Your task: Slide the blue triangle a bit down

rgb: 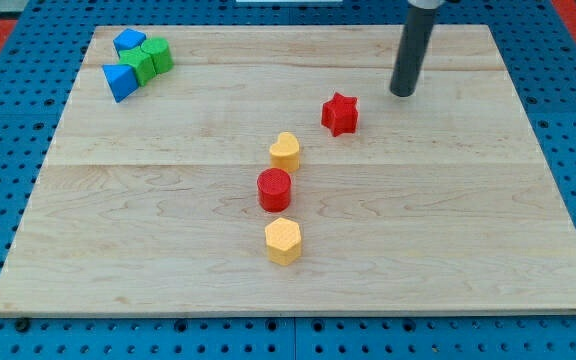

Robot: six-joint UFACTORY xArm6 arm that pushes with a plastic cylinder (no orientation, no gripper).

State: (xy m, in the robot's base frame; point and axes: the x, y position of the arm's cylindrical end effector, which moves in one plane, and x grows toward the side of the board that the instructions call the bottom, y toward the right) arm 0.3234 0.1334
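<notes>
No lettering or brand marks anywhere that can be read. The blue triangle (120,81) sits near the counter's (448,240) top-left corner, touching a green block (142,66) to its upper right; another green block (158,55) and a blue block (128,41) crowd close. My tip (402,93) is well apart, far to the triangle's right, just beyond the red star (340,114). There's no hand here, just a bare rod holding nothing. The counter is pale wood on blue pegboard.

We are seeing the blue triangle (120,82) sitting at the board's (468,250) top-left corner, touching the green blocks (149,59); our tip (402,93) is standing far to its right, just up-right of the red star (339,114).
</notes>
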